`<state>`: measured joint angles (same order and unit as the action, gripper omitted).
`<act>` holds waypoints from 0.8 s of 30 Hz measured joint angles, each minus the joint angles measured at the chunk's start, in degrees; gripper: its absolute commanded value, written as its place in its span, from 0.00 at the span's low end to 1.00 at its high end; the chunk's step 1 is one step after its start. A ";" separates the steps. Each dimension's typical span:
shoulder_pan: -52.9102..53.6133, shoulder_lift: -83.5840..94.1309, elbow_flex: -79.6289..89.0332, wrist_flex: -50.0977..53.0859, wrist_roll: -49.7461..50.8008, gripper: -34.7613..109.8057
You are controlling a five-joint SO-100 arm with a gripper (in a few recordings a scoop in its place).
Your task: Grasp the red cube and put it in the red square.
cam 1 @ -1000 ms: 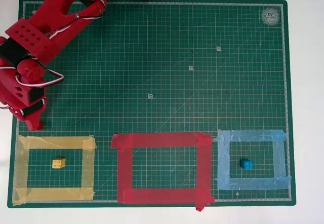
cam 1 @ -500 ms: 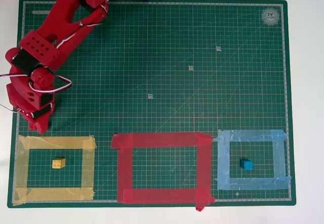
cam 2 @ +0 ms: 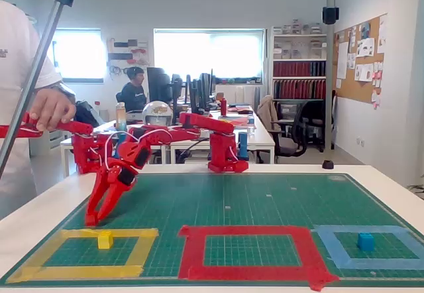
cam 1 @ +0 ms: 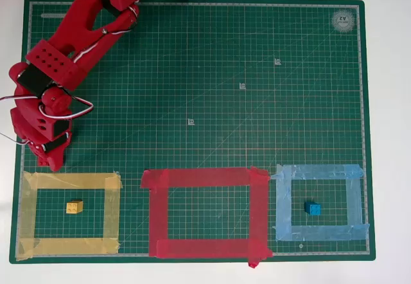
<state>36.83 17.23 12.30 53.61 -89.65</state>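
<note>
My gripper is at the mat's left edge, tip down just above the yellow tape outline holding the yellow block, jaws are apart, not holding the red cube, red square mid-front, blue block in light-blue outline right.
</note>
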 measured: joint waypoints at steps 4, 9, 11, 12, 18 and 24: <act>0.00 0.00 0.00 0.00 0.00 0.38; 0.00 0.00 0.00 0.00 0.00 0.38; 0.00 0.00 0.00 0.00 0.00 0.38; 0.00 0.00 0.00 -0.53 0.00 0.38; 0.00 0.00 0.00 -2.11 0.00 0.38; 0.00 0.00 0.00 -2.11 0.00 0.38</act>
<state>36.83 17.23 12.30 51.50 -89.65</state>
